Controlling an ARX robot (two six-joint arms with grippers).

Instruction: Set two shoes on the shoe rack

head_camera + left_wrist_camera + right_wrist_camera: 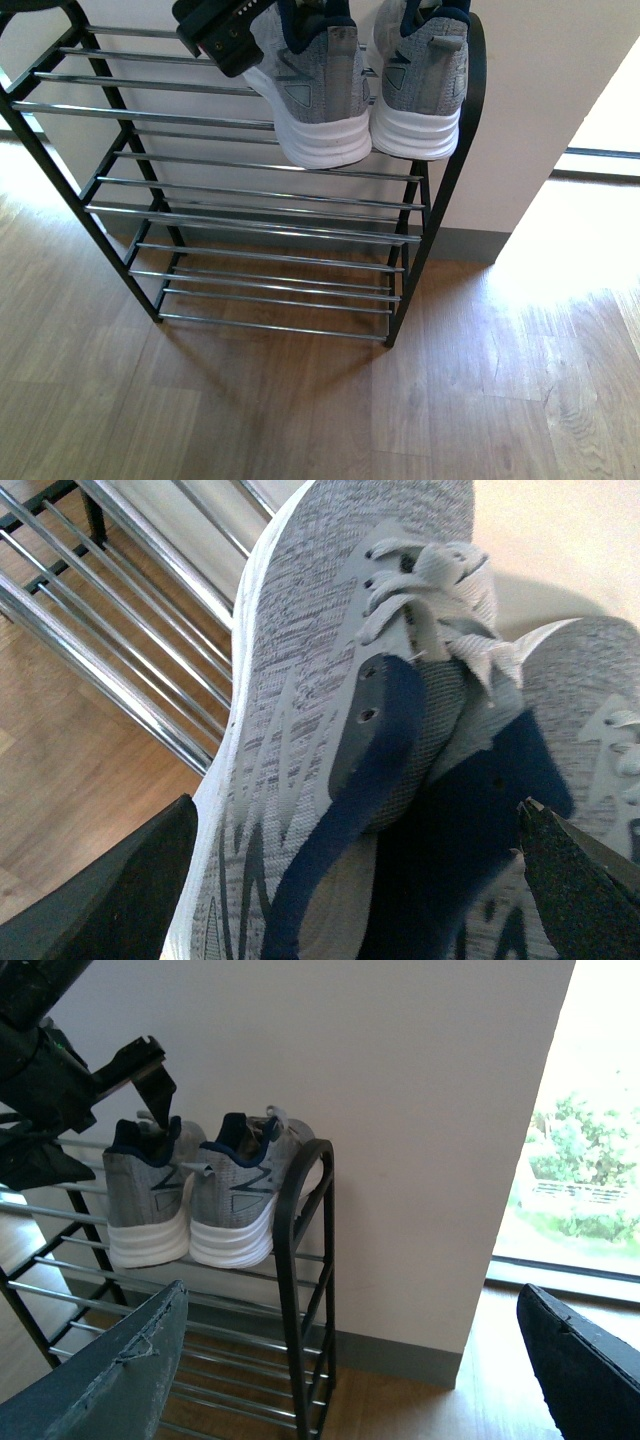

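Two grey knit shoes with white soles stand side by side on the top tier of the shoe rack [250, 225], heels toward me: the left shoe [315, 100] and the right shoe [420, 90]. My left gripper [225, 35] hovers open over the left shoe. In the left wrist view its fingers [110, 900] straddle that shoe [330, 680] around the navy collar, without closing on it. The right wrist view shows both shoes [145, 1200] [235, 1195] at the rack's right end [300, 1260]. My right gripper [345, 1380] is open and empty, well back from the rack.
A white wall [540, 80] with grey skirting [465, 243] stands behind the rack. Wooden floor [300, 410] lies in front. A bright window or glass door [580, 1140] is to the right. The rack's lower chrome tiers [270, 290] carry nothing.
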